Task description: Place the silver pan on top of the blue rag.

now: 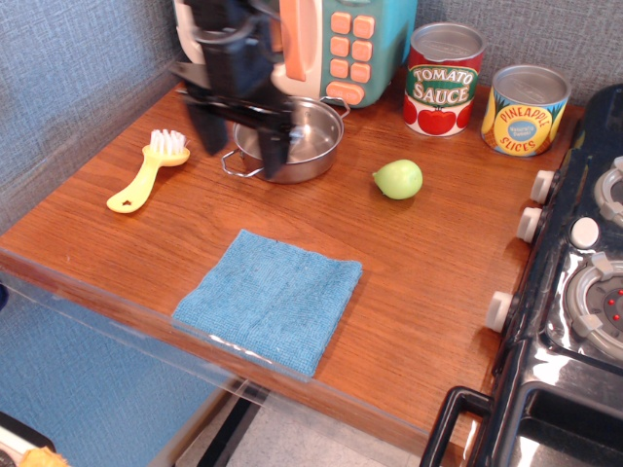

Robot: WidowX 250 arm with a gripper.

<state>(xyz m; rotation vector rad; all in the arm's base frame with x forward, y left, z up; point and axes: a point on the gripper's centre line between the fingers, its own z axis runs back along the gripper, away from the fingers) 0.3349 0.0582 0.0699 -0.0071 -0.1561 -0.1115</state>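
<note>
The silver pan (297, 144) sits at the back of the wooden counter (438, 253), directly in front of the toy microwave (336, 39). Its two wire loop handles lie on a diagonal line: one points toward the front-left, near the dish brush, and the other toward the back-right, next to the microwave's keypad. The pan stands upright with its open side up.

The black gripper (240, 146) hangs over the pan's left half. Its two fingers are spread apart and grasp nothing; the left finger (205, 128) stands outside the pan's left rim, and the right finger (275, 148) comes down over the pan's inside. Whether either finger touches the metal cannot be told.

The blue rag (271, 298) lies flat near the front edge of the counter, well apart from the pan, turned so that its near side runs roughly along that edge. A yellow dish brush (148, 170) rests to the left of the pan, bristles toward the back. A green pear (398, 179) lies to the pan's right. A tomato sauce can (444, 78) and a pineapple slices can (525, 109) stand at the back right, beside the black toy stove (574, 292).
</note>
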